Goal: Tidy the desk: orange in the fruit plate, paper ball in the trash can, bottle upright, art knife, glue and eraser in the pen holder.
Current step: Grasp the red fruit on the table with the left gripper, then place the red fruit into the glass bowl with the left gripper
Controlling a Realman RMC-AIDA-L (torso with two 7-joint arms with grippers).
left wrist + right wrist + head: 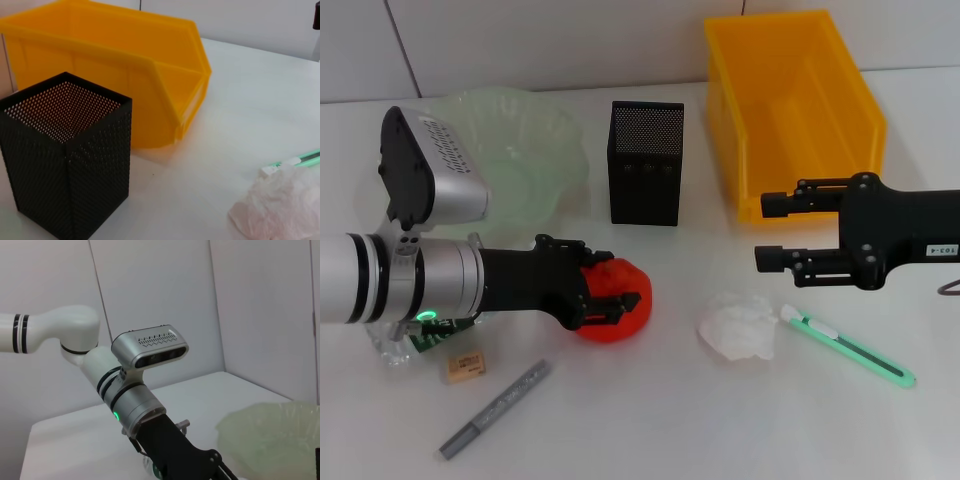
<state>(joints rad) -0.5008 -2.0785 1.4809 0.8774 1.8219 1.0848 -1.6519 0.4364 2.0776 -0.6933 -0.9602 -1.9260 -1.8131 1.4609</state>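
- On my desk-tidying run, my left gripper [612, 290] is part open over the orange [615, 298], which sits at or just above the tabletop near the middle front; I cannot tell whether it has left the surface.
- The relation the next move turns on, as I judge it: the green fruit plate [535, 160] lies behind and to the left of that hand, near it, with the black pen holder [646, 162] just beside the plate on the right. The orange must travel back and leftward, staying clear of the holder.
- My right gripper [772, 230] hovers with fingers apart in front of the yellow trash can [790, 100]; the paper ball [740, 325] and the green art knife [845, 345] lie just below it, the knife's long axis running down and to the right.
- The eraser [466, 367] and the grey glue stick [495, 408] wait at front left, under my left arm.
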